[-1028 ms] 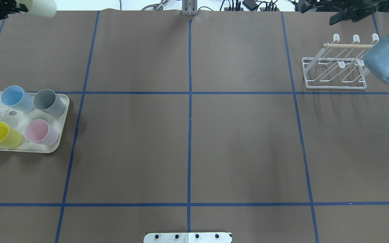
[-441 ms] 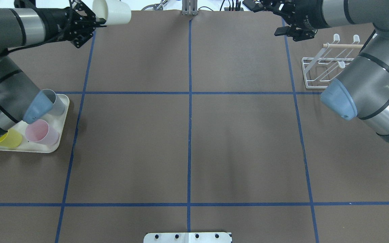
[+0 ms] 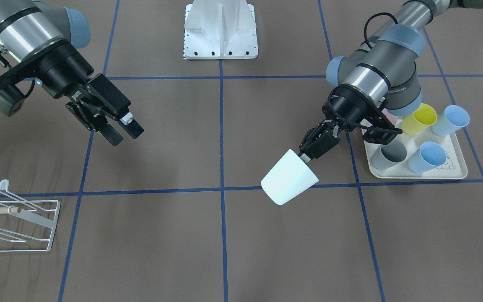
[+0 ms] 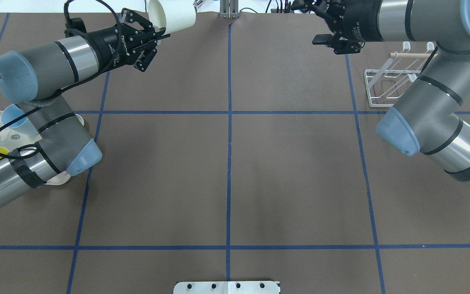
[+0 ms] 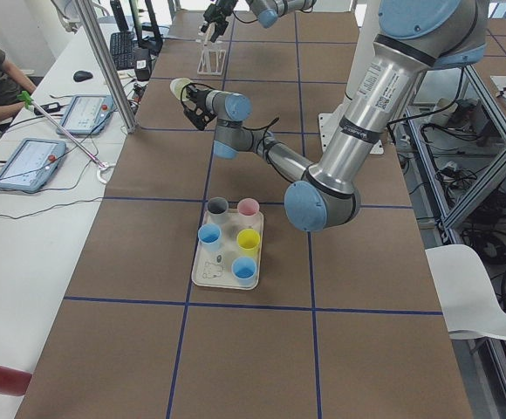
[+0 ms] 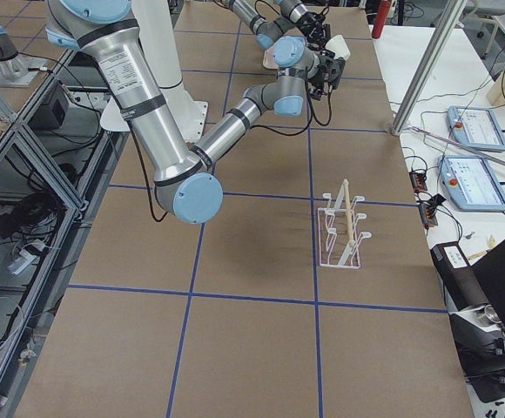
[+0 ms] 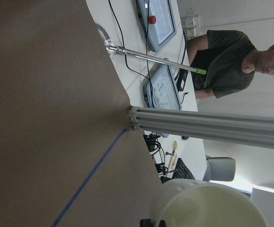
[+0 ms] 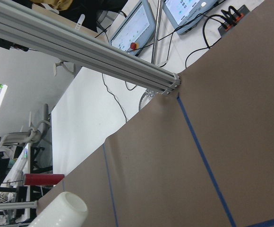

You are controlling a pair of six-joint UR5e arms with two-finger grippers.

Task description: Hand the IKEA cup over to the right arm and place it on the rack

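While left pincer [image 3: 304,156] grips cup [image 3: 288,179], base apparently faces right pincer [image 3: 125,134].

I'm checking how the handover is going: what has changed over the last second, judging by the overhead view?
The left gripper, shut on the white cup, has carried it from the table's far left corner toward the centre line. The right gripper, open and empty, has swung in from the far right, also toward the centre. The rack and the tray have not moved.
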